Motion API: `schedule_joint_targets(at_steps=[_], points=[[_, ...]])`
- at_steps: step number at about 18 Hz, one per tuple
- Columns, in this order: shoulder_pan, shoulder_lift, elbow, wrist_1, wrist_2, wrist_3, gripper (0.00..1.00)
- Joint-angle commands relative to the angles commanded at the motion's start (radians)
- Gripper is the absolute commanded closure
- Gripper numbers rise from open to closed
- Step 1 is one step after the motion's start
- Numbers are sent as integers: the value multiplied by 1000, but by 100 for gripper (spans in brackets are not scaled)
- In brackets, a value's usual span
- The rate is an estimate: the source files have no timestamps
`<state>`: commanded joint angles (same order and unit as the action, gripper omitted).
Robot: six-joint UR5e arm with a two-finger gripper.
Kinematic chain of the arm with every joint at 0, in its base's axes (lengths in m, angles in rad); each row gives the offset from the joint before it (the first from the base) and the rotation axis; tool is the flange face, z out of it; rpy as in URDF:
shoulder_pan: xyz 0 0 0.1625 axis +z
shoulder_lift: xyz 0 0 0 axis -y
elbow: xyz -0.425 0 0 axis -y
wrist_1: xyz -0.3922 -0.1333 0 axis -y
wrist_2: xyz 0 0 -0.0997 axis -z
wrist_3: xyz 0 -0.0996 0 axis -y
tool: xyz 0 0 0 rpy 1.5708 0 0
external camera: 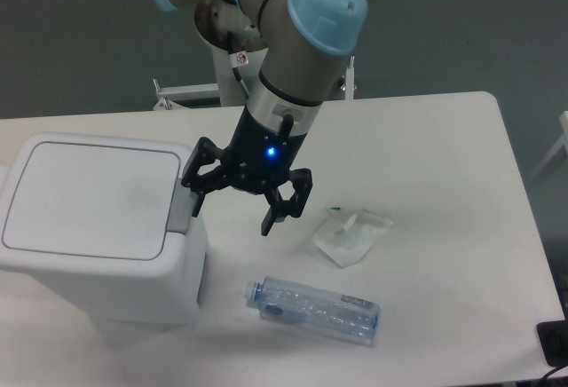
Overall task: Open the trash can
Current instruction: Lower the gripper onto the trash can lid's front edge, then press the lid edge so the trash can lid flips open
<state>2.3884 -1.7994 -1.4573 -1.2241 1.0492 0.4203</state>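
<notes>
The bench (pixel 444 138) is a smooth white slab with rounded corners, its near edge cut off by the frame; the trash can (pixel 98 227) sits on its left side, a boxy white plastic bin with rounded corners, a flat lid lying closed and a grey rectangular button (pixel 184 208) on its right rim; the arm (pixel 297 59), grey tube with pale blue caps, leans down from the top, its base partly hidden; the tool (pixel 229 213) hangs released, fingers spread, one finger overlapping the button, contact hard to judge; a clear ribbed bottle (pixel 312 309) lies on its side; a crumpled translucent packet (pixel 352 234) lies nearby.
</notes>
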Motion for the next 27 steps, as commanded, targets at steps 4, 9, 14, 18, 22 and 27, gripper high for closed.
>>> schedule_joint_targets(at_steps=[4, 9, 14, 18, 22, 27], points=[[-2, 0, -2, 0, -2, 0, 0], [-3, 0, -2, 0, 0, 0, 0], [-5, 3, -2, 0, -3, 0, 0], [-8, 15, -2, 0, -8, 0, 0], [-17, 3, -3, 0, 0, -2, 0], [-17, -2, -18, 2, 3, -2, 0]])
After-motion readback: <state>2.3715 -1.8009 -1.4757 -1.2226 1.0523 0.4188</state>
